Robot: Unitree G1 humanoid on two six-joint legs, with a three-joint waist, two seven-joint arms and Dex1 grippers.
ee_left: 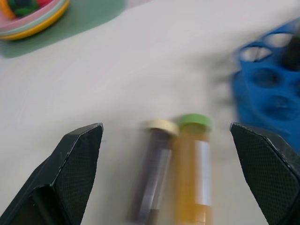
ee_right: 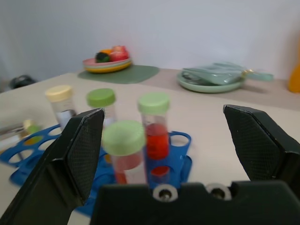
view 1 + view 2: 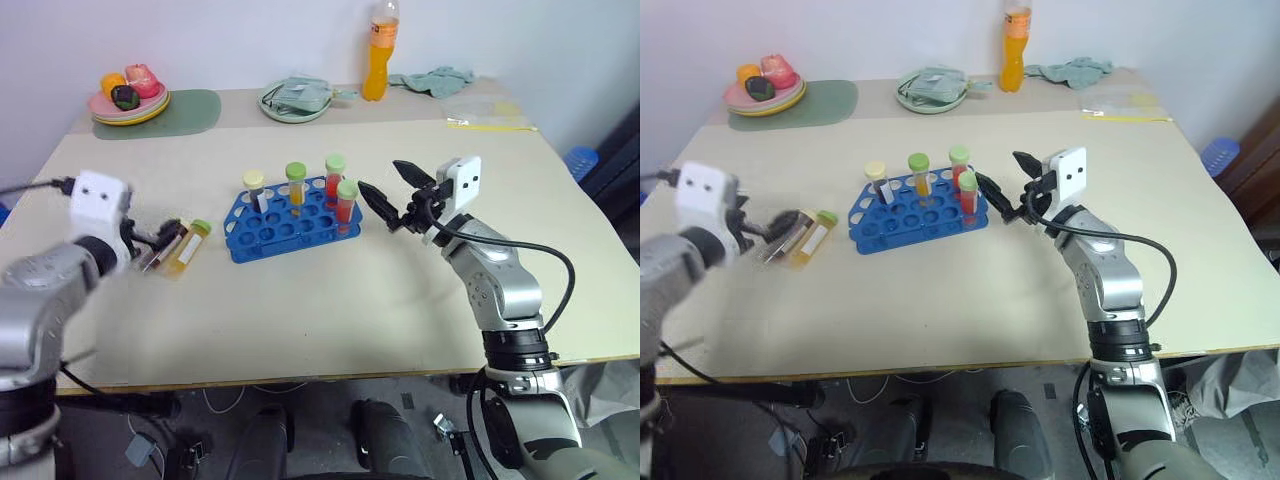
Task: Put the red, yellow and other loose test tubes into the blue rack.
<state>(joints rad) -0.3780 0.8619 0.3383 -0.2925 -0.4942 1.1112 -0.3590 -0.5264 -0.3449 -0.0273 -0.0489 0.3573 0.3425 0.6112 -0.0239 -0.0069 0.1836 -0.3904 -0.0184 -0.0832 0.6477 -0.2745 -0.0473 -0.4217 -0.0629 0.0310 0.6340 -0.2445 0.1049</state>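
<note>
Left claw spread wide, empty, aimed at two loose test tubes lying side by side on surface, long axes in line with its reach. Right claw wide open, empty, beside blue rack holding four upright tubes.

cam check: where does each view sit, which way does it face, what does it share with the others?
Left and right eye views: head, looking forward and down at the blue rack; both arms show.
Left wrist view: over the table, open left gripper framing two lying test tubes.
Right wrist view: low, open right gripper facing the rack's upright tubes.
Shared: rack, tubes.
</note>
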